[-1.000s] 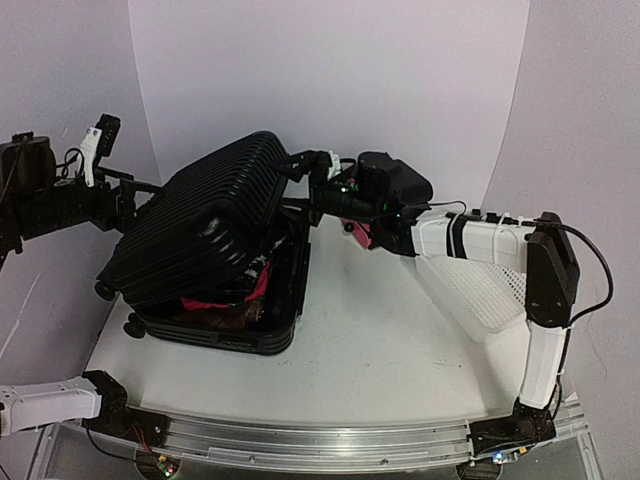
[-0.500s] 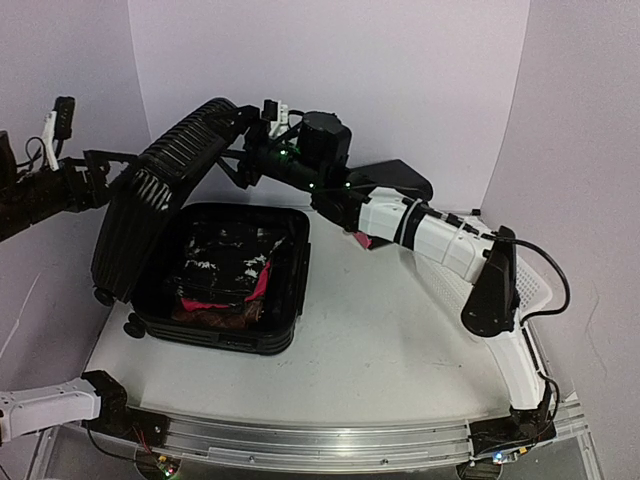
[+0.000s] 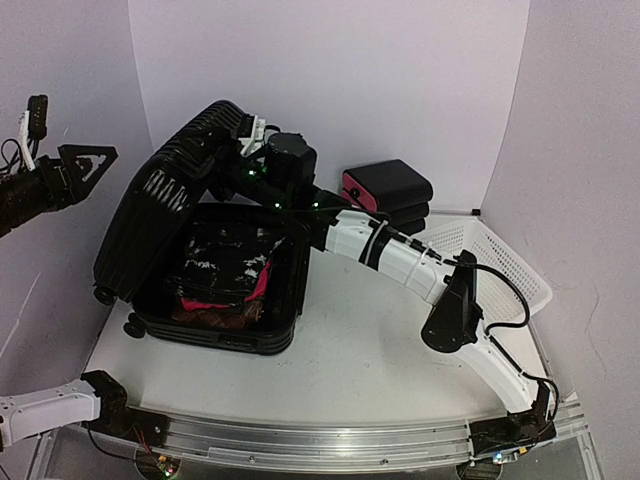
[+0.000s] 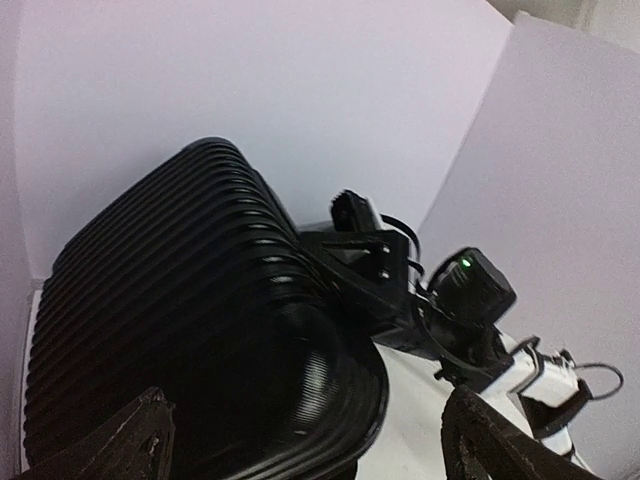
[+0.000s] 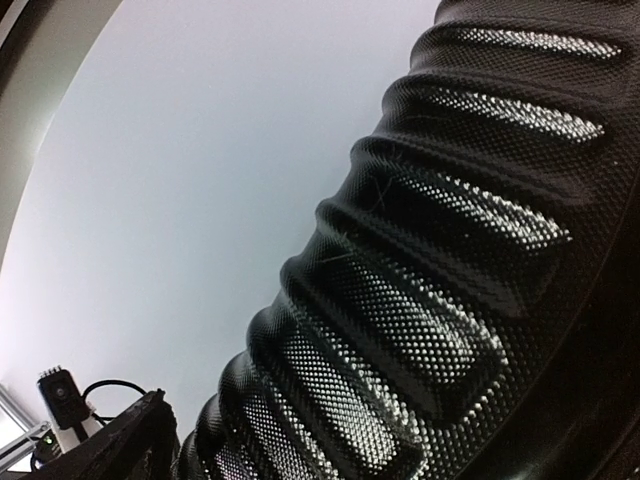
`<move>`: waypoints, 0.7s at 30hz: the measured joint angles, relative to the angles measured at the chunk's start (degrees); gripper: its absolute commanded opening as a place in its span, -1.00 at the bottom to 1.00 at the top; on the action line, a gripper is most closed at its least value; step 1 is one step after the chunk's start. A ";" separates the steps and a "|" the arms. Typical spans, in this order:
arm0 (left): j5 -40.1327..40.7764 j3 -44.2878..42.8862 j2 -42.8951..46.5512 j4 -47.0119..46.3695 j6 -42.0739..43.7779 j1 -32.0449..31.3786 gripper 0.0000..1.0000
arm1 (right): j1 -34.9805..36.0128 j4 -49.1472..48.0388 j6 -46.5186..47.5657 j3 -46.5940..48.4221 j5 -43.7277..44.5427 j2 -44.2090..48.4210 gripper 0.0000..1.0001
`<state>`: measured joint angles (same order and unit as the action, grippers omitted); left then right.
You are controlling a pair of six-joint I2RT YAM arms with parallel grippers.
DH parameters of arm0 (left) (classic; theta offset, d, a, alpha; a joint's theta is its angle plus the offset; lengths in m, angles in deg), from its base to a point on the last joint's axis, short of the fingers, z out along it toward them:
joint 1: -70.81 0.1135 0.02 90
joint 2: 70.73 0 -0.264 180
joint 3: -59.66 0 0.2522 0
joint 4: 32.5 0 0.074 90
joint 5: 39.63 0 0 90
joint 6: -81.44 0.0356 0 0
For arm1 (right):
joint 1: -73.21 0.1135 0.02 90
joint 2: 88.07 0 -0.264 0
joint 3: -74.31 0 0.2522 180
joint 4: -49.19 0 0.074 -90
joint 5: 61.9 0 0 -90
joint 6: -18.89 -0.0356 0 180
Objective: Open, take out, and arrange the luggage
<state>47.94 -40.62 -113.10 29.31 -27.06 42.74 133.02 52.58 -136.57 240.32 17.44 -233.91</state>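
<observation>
The luggage (image 3: 160,210) lies open at the table's left, with its ribbed black lid raised steeply over the base (image 3: 285,305). Dark clothes with a pink piece (image 3: 225,270) fill the base. My right gripper (image 3: 240,140) is up against the lid's top edge. In the right wrist view the textured lid (image 5: 420,300) spans the wide gap of that gripper (image 5: 370,450), and only one finger (image 5: 130,445) shows. My left gripper (image 3: 85,165) hangs open to the left of the lid, apart from it. Its fingers (image 4: 130,440) frame the lid's outer shell (image 4: 180,300).
Two stacked black boxes with pink fronts (image 3: 385,185) stand at the back, right of the luggage. A white mesh basket (image 3: 490,265) sits at the right edge. My right arm stretches across the table (image 3: 370,350) from the right. Pale walls close in behind and on both sides.
The lid has swung from half-shut to steeply raised, with my right gripper following its edge up and to the left. My left gripper has drawn back to the left, away from the lid.
</observation>
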 measured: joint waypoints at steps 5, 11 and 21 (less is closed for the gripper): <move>-13.44 2.29 2.49 0.00 6.60 0.00 0.71 | 0.13 -0.57 0.92 -2.99 0.90 0.90 0.97; -17.03 14.38 9.77 2.58 19.15 -0.02 0.68 | 0.00 -0.59 0.87 -3.30 0.87 1.09 0.96; -12.35 33.75 18.95 -0.42 44.92 -0.02 0.51 | -0.02 -0.55 0.96 -3.41 1.70 1.09 0.96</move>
<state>35.59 -6.87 -94.15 28.90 17.85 42.72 133.00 52.04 -135.60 236.91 19.15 -232.81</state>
